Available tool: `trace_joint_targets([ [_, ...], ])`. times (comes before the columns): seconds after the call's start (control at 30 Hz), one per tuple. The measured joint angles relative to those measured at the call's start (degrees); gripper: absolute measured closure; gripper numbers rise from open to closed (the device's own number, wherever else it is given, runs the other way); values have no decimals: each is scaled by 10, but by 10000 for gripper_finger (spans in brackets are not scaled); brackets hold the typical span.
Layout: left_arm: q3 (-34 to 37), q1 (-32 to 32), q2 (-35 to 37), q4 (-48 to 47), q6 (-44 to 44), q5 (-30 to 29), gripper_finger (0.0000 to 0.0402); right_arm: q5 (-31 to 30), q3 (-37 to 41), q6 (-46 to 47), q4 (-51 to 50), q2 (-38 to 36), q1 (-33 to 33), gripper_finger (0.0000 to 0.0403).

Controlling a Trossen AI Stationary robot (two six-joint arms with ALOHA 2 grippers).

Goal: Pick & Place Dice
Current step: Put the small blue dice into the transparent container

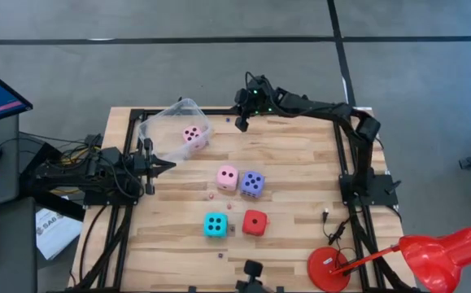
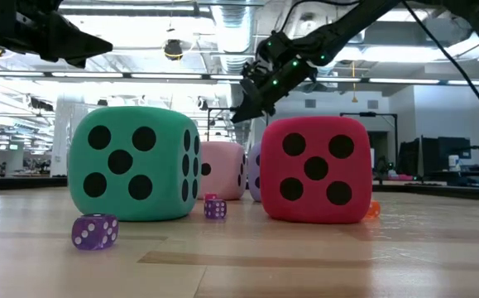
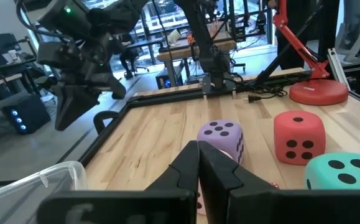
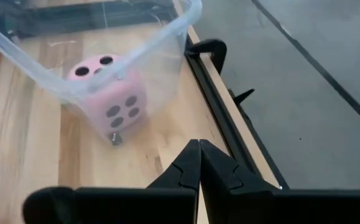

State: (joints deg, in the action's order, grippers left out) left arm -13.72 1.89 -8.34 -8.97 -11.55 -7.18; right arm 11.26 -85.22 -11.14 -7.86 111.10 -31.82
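Tub (image 1: pixel 163 130) of clear plastic is our landmark: it stands at the far left of the counter (image 1: pixel 300 163), and inside it we see one pale pink die (image 1: pixel 192 135), which through the right wrist view shows against the tub's wall with a four-pip face outward.

Out on the bare wood, toward the counter's middle from the tub, we find the second pink die (image 1: pixel 227 177) just beside the violet-blue die (image 1: pixel 252 183). Farther from the tub, toward the near edge, the cyan die (image 1: pixel 215 225) and the red die (image 1: pixel 255 222) sit side by side but apart.

A few tiny dice (image 2: pixel 95 231) lie scattered among the big ones.

The right jaws (image 1: pixel 242 122) hang above the counter's far edge just beside the tub, pressed together and holding nothing. The left jaws (image 1: pixel 163 166) wait near the tub's nearer side, likewise closed to a point and empty.

A red desk lamp (image 1: pixel 398 254) stands at the corner farthest from the tub.
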Motion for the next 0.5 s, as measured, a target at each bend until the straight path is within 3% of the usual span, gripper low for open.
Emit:
trace_joint_targets([
  [0.5, 0, 0, 0, 0, 0, 0, 402, 7, 0, 0, -2, -1, -6, 403],
])
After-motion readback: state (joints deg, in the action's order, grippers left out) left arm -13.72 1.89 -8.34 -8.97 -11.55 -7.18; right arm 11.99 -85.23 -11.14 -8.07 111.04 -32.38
